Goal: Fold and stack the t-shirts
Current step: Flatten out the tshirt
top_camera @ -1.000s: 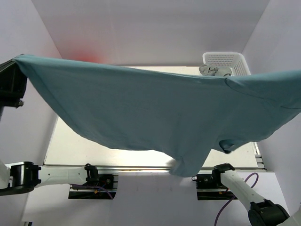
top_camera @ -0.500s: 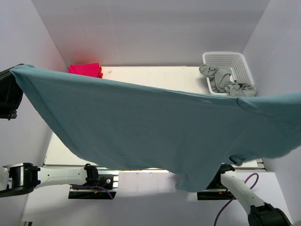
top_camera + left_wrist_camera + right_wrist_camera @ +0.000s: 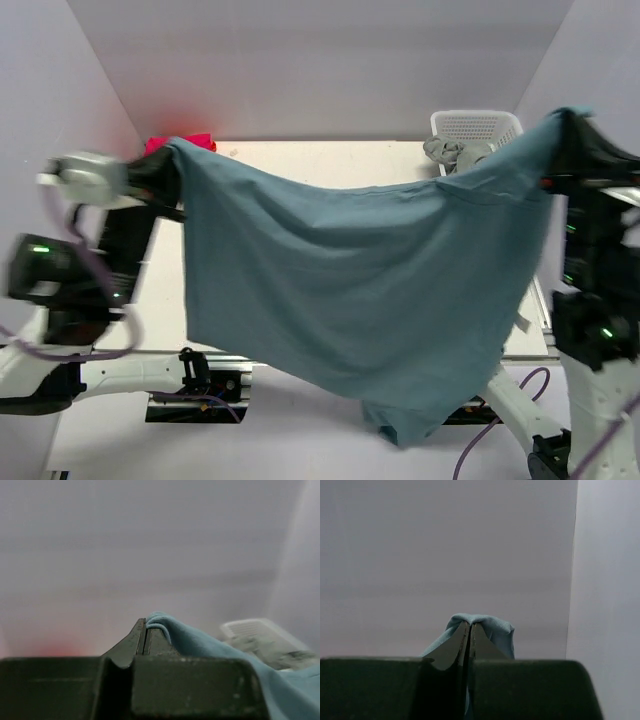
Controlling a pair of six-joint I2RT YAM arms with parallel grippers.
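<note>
The teal-blue t-shirt (image 3: pixel 370 290) hangs spread in the air between my two grippers, its lower part drooping past the table's near edge. My left gripper (image 3: pixel 172 152) is shut on its upper left corner; the cloth (image 3: pixel 200 641) folds over the closed left gripper (image 3: pixel 145 626). My right gripper (image 3: pixel 567 125) is shut on the upper right corner, with cloth (image 3: pixel 492 627) draped over the closed right gripper (image 3: pixel 469 626). A bright pink t-shirt (image 3: pixel 178 142) lies folded at the far left of the table. A grey t-shirt (image 3: pixel 455 152) lies in the basket.
The white lattice basket (image 3: pixel 478 126) stands at the far right of the table, and shows blurred in the left wrist view (image 3: pixel 260 635). White walls close in the table (image 3: pixel 330 160) on the left, back and right.
Both grippers have moved inward and away from the camera, so the shirt hangs narrower and longer. The arms now stand upright in view.
</note>
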